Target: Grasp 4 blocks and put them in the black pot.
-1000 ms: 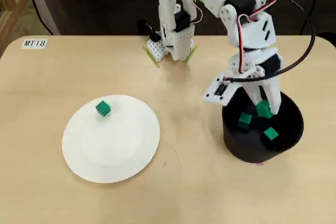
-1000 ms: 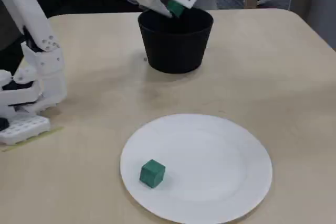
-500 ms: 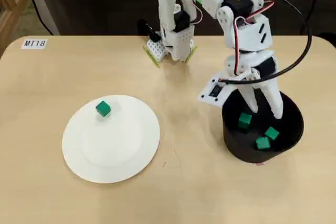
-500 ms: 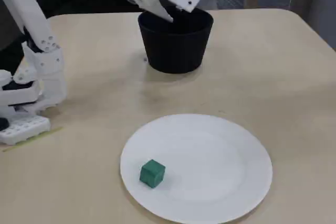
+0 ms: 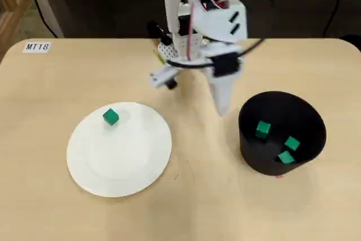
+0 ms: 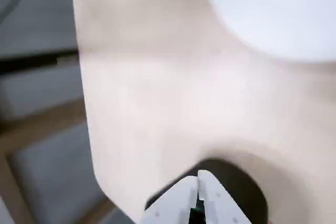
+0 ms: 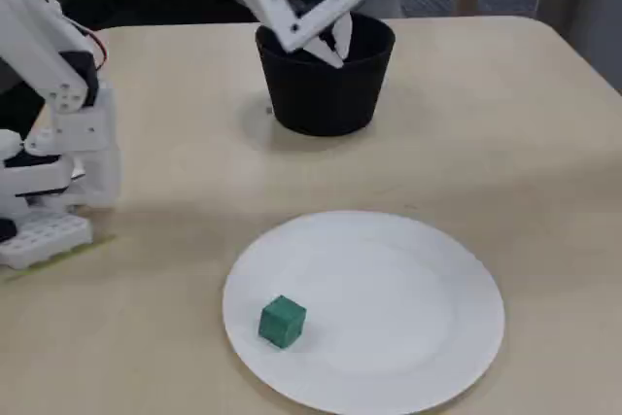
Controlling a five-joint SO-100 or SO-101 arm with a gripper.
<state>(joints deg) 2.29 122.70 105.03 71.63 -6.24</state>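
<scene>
The black pot [image 5: 251, 153] stands at the right of the table in the overhead view, with three green blocks [image 5: 263, 129] lying inside it. One more green block [image 5: 110, 117] rests on the white plate [image 5: 124, 162], near its far left rim. My gripper [image 5: 223, 107] hangs shut and empty above the table just left of the pot, pointing down. The fixed view shows the gripper [image 7: 335, 55] in front of the pot [image 7: 321, 104], and the lone block [image 7: 283, 322] on the plate [image 7: 408, 318]. In the wrist view the fingertips [image 6: 206, 181] meet over the dark pot [image 6: 247, 182].
The arm's white base [image 5: 183, 49] stands at the table's far edge, also seen at the left in the fixed view as the base [image 7: 49, 182]. A label reading MT18 [image 5: 37, 46] sits at the far left corner. The table edge is near the pot's right side.
The gripper let its block drop into the pot, which now holds three. It then lifted out, swung left clear of the pot and shut.
</scene>
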